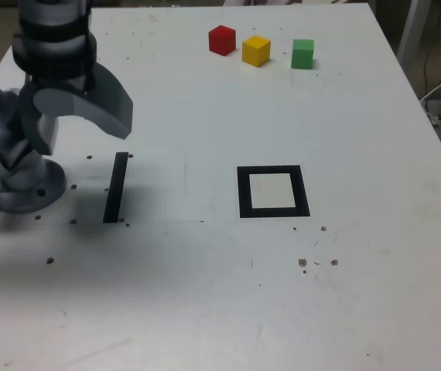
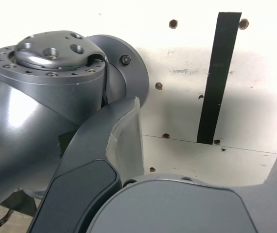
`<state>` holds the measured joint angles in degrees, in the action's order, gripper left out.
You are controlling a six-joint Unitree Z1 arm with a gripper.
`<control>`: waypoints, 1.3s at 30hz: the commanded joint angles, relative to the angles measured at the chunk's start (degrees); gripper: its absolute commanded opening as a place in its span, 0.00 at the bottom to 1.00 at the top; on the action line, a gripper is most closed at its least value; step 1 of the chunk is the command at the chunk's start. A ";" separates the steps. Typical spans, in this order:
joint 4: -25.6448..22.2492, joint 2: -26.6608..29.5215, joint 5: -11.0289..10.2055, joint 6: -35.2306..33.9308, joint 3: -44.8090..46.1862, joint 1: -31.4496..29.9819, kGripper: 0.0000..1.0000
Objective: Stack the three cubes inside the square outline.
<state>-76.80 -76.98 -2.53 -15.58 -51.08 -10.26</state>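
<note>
Nothing is stacked yet. The small red cube (image 1: 222,40), yellow cube (image 1: 256,50) and green cube (image 1: 302,54) sit in a row on the white bench (image 1: 205,309), far from the spread, empty gripper (image 1: 100,104). The black square outline (image 1: 273,192) lies empty in front of the cubes.

Three cubes sit on the one worktop (image 1: 205,309), well away from the hand (image 1: 100,108): one red cube (image 1: 222,40), one yellow cube (image 1: 256,50), one green cube (image 1: 302,54). One square outline (image 1: 273,192). One black strip (image 1: 116,187) just beside the hand. Small dark holes, perhaps a dozen.
</note>
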 commanded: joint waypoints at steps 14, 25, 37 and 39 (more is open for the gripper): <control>4.87 -1.86 0.05 0.35 2.15 0.06 0.99; 6.53 -2.82 0.24 0.46 1.89 0.06 0.99; 7.33 -7.52 -3.24 -3.41 -4.25 3.80 1.00; 7.46 -8.18 -4.08 -4.25 -5.22 5.48 1.00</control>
<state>-69.49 -84.40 -6.28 -19.69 -55.64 -5.55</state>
